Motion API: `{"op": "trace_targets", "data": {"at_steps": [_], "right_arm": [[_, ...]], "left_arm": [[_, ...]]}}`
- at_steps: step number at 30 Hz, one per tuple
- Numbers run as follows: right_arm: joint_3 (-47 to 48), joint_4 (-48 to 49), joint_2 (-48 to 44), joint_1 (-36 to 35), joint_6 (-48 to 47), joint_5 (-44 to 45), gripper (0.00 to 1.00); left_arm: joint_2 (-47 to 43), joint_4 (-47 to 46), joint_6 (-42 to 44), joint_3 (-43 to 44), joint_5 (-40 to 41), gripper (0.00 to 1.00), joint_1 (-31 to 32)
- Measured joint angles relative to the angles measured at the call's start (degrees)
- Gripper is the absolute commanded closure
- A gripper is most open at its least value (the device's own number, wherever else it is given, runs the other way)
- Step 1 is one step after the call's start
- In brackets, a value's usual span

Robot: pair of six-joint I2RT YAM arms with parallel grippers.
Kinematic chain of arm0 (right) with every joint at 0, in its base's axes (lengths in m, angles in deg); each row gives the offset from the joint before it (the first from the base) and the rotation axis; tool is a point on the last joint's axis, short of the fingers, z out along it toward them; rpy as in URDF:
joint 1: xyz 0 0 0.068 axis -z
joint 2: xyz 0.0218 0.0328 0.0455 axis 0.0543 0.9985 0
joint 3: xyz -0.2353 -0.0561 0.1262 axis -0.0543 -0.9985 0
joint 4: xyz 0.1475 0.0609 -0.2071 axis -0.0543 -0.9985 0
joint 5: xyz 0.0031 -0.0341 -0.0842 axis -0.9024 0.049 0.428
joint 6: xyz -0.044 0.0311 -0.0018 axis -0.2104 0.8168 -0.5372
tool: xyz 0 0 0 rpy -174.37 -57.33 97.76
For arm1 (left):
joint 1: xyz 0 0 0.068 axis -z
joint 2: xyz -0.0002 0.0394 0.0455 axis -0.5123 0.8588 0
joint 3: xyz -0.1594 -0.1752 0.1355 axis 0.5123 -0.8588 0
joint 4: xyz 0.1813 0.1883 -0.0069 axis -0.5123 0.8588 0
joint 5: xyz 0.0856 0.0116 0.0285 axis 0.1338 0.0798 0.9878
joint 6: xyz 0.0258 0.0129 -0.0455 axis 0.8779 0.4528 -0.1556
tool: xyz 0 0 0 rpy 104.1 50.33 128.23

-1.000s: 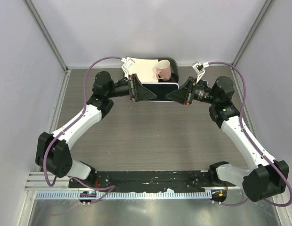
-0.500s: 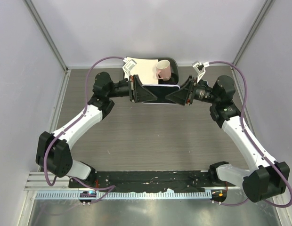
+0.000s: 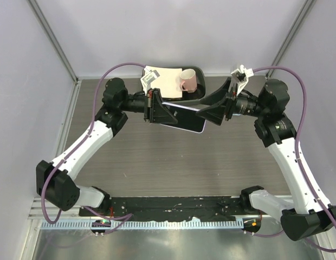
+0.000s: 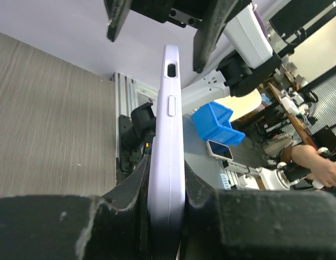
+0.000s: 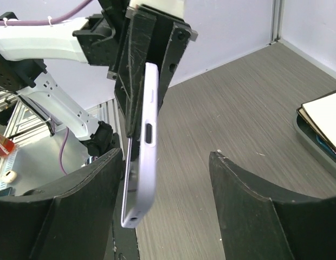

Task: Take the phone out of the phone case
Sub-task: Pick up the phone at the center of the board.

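Case (image 4: 167,135) end hidden between left jaws

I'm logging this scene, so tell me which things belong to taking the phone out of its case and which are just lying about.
Job: phone in its lilac case; left gripper, shut on the case; right gripper, open, fingers either side of the far end.
Lying about: pink mug and pad, both on the tray behind.

It was a robotics lab. A blue plastic bin (image 4: 219,120) and cluttered workbenches (image 4: 284,100) stood beyond the grey wood-grain table (image 3: 173,157).
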Motion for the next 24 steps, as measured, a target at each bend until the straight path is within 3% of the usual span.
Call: {"op": "trace_targets", "data": {"at_steps": [7, 12, 14, 17, 24], "right_arm": [[0.92, -1.81, 0.0, 0.35, 0.9, 0.0, 0.3], [3.34, 0.98, -0.15, 0.55, 6.71, 0.57, 0.31], [3.5, 3.43, -0.81, 1.11, 9.57, 1.6, 0.3], [1.79, 8.61, -2.67, 2.71, 13.81, 3.54, 0.3], [-3.28, 16.2, -2.69, 3.78, 19.45, 6.78, 0.3]], "left_arm": [[-1.55, 14.27, 12.61, 5.29, -1.49, 1.0, -0.22], [-5.16, 19.15, 18.05, 4.55, 2.95, 1.0, -0.33], [-7.61, 17.57, 16.85, 1.73, 5.97, 1.0, -0.98], [-11.82, 7.67, 8.7, -6.93, 9.57, 1.0, -4.28], [-13.22, -8.72, -4.13, -17.44, 15.89, 1.0, -8.26]]}}
